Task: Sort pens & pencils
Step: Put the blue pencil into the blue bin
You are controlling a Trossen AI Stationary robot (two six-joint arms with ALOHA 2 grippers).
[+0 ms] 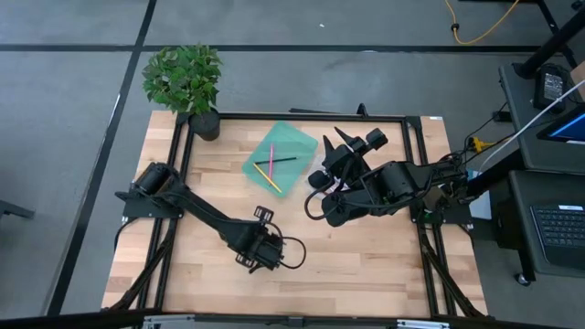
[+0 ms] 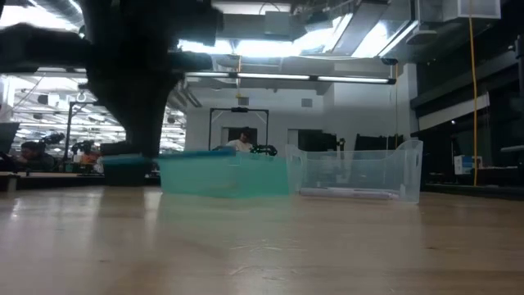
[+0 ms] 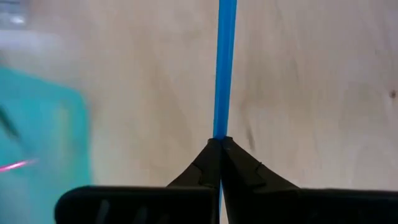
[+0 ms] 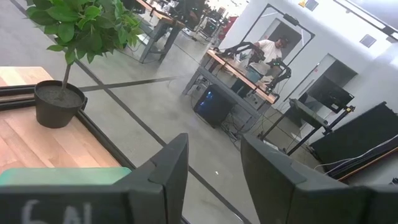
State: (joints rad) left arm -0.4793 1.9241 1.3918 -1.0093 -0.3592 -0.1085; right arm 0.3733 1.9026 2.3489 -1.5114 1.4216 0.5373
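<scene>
My left gripper (image 1: pixel 265 256) hangs over the near middle of the wooden table, shut on a blue stick (image 3: pixel 224 62), one of the pens & pencils. A shallow teal tray (image 1: pixel 281 157) at the far middle holds a black stick (image 1: pixel 285 161), a pink one (image 1: pixel 271 157) and a yellow one (image 1: pixel 268 177), lying flat and crossing. The tray's edge (image 3: pixel 37 124) shows in the left wrist view. My right gripper (image 4: pixel 214 168) is raised high beside the tray, open and holding nothing, pointing toward the far left. My left gripper pinches the blue stick (image 3: pixel 219 134) between its two fingertips (image 3: pixel 239 163). It comes from above, slanting steeply down. The stick lies about level, crosswise to the fingers, and sticks out well to the side of them. Which part of the stick is held, I cannot tell.
A potted plant (image 1: pixel 187 87) stands at the table's far left corner. A clear plastic bin (image 2: pixel 352 172) stands right of the teal tray (image 2: pixel 225 174) in the low view; my right arm (image 1: pixel 384 187) covers it from above. A black frame (image 1: pixel 302 116) rims the table.
</scene>
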